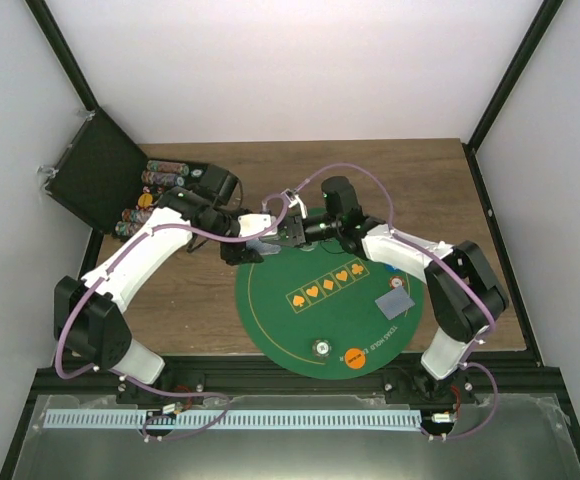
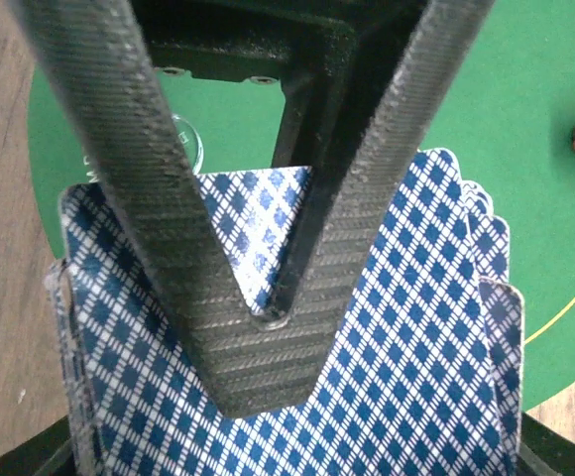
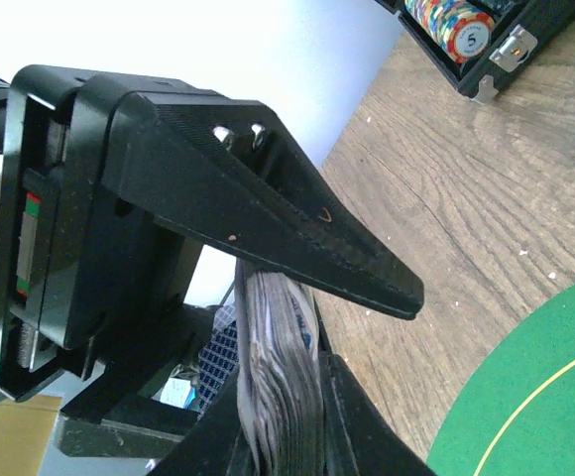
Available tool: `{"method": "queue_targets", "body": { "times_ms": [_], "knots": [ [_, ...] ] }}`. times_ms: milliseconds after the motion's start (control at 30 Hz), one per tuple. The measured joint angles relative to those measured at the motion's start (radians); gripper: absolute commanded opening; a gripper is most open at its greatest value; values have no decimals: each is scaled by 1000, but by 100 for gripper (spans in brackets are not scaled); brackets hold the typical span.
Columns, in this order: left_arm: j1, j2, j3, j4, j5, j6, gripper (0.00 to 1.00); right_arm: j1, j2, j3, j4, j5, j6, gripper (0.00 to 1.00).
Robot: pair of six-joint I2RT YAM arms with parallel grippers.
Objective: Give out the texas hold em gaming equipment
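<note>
The right gripper (image 1: 290, 235) clamps a fanned deck of blue diamond-backed playing cards (image 2: 406, 327) between its fingers. Facing it, the left gripper (image 2: 258, 387) is still open, the cards between its fingers. A round green felt mat (image 1: 280, 330) lies beneath both.

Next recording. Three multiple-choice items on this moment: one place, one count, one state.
1. Where does the orange token lie? A in a bowl; B on the green mat, near edge; C on a shelf.
2. How many orange suit symbols are printed in a row on the mat? A three; B five; C seven.
3. How is the right pincer? A wide open; B shut on a token; C shut on the deck of cards.
Key: B, the top view shows it on the mat; B, five count out across the centre; C, the right wrist view shows the deck clamped edge-on.
</note>
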Motion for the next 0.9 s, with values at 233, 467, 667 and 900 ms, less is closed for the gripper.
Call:
{"method": "queue_targets", "body": {
  "times_ms": [233, 467, 667, 900],
  "knots": [
    [3, -2, 0, 5, -3, 1, 55, 0, 1, 3, -16, 10, -51, 2],
    [1, -6, -12, 24, -10, 3, 67, 0, 2, 3, -10, 14, -43, 2],
    [-1, -19, -30, 48, -19, 14, 64, 0, 2, 3, 2, 15, -10, 2],
    [1, -34, -35, 49, -14, 5, 55, 0, 2, 3, 6, 13, -18, 5]
  ]
}}
